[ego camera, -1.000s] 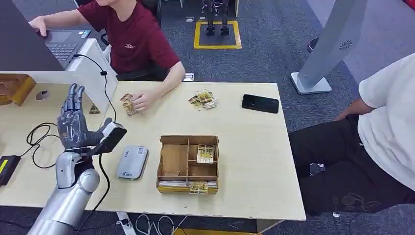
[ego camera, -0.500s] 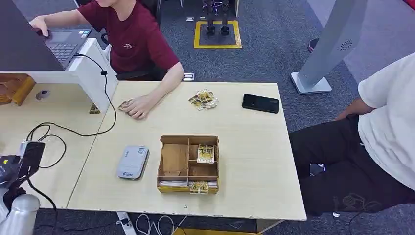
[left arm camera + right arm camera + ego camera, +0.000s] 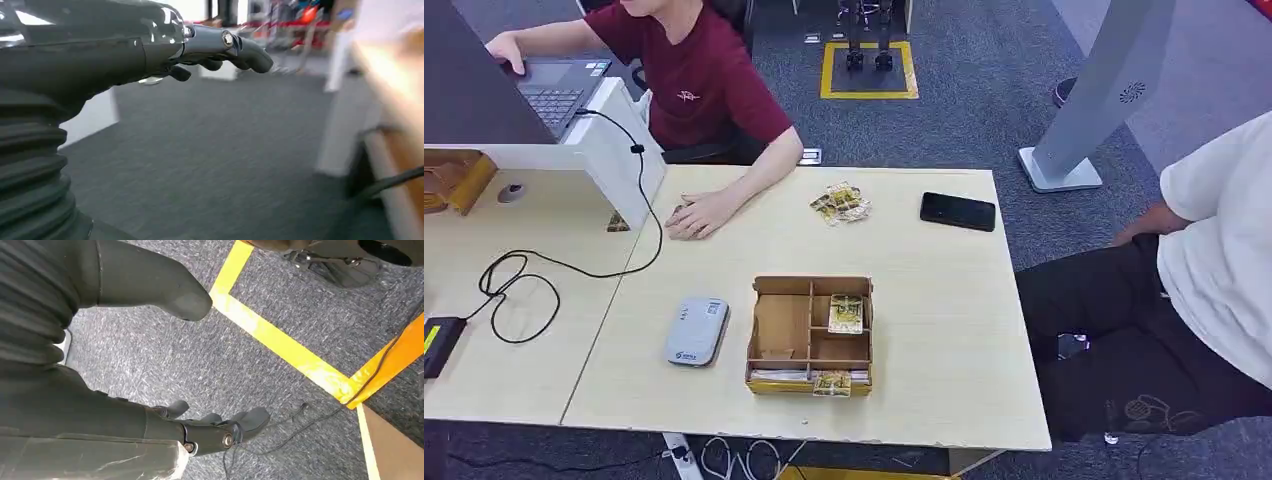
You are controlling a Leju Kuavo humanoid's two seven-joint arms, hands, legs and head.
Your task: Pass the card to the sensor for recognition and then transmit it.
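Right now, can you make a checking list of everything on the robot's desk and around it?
Surface: light wooden table, two tops side by side.
Job's things: grey sensor lying flat; cardboard tray beside it, with a card in one compartment.
Clutter: black phone, loose card pile, laptop on a white stand.
Robot hands: left robot hand beside the table, holding nothing; right robot hand over the carpet, holding nothing.
Cables: black cable looped on the table.
Surroundings: person in red, one hand on the table; person in white at the side.
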